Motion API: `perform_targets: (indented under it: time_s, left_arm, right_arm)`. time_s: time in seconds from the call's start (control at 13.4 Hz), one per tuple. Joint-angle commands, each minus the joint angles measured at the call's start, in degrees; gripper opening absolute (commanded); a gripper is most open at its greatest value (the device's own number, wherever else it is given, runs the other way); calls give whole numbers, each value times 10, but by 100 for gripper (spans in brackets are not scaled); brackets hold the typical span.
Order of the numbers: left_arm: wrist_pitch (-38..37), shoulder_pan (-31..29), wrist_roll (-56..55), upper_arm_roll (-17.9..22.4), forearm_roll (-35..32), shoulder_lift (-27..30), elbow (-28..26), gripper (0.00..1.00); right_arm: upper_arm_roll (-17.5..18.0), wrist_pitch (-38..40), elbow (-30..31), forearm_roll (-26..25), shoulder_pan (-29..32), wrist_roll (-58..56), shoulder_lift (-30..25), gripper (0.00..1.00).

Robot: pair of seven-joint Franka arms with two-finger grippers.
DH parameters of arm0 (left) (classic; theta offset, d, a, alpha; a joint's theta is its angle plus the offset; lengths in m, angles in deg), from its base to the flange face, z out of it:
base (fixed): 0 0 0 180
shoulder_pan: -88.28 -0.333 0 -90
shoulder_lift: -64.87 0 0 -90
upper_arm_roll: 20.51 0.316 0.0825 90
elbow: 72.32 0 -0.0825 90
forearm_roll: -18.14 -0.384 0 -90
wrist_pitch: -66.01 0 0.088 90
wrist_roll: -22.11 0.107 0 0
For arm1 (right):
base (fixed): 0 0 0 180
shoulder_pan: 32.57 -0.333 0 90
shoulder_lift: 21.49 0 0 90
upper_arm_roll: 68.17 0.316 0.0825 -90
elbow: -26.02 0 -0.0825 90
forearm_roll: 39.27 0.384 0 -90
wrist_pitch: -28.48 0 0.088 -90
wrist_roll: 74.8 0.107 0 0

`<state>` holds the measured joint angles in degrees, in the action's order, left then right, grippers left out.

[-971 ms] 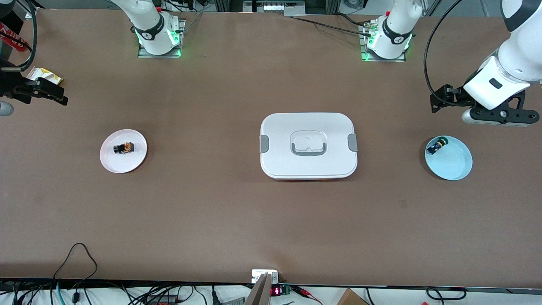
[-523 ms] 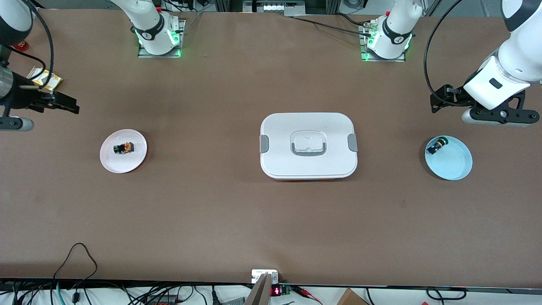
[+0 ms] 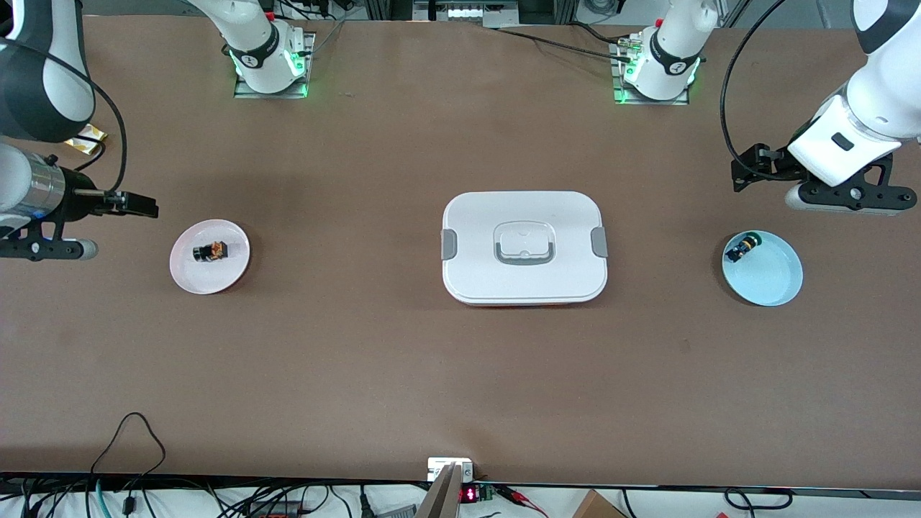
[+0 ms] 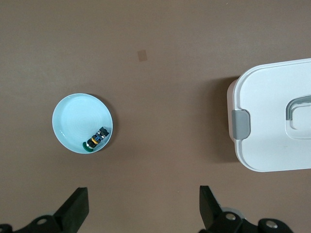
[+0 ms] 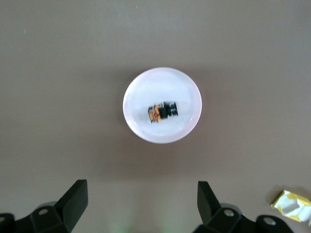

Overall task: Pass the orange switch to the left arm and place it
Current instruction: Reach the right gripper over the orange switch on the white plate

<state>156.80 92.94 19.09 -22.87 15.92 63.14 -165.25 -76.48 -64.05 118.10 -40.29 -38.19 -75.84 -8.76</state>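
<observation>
Orange switch (image 3: pixel 210 252) lying lengthwise along table, on pink plate (image 3: pixel 188 277)

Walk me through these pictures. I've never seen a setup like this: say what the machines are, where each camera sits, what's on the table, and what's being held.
Two white robot arms work at a brown table. One picture looks down from across the table; the other two come from cameras on the arms' wrists. In the middle lies a closed white box. Toward the right arm's end, a pink plate carries the orange switch. Toward the left arm's end, a blue plate carries another small switch. The right gripper hangs open above the table beside the pink plate. The left gripper waits open above the table by the blue plate. Nothing is held.
</observation>
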Motion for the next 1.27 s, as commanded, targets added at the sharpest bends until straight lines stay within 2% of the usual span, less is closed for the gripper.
perform_targets:
  time_s: [0.0,0.15,0.52,0.67,1.19]
  left_arm:
    - [-11,-2,-3,0,1,5,6,100]
    - [-11,-2,-3,0,1,5,6,100]
    - [-11,-2,-3,0,1,5,6,100]
    - [-10,-2,-3,0,1,5,6,100]
    - [-10,-2,-3,0,1,5,6,100]
  right_arm:
    - [0,-31,3,5,1,6,15,100]
    - [-2,-69,11,6,10,8,40,100]
    - [-2,-200,97,-1,25,7,58,100]
    - [-2,-258,145,-3,32,-4,51,100]
    - [1,-383,246,-25,18,-50,61,100]
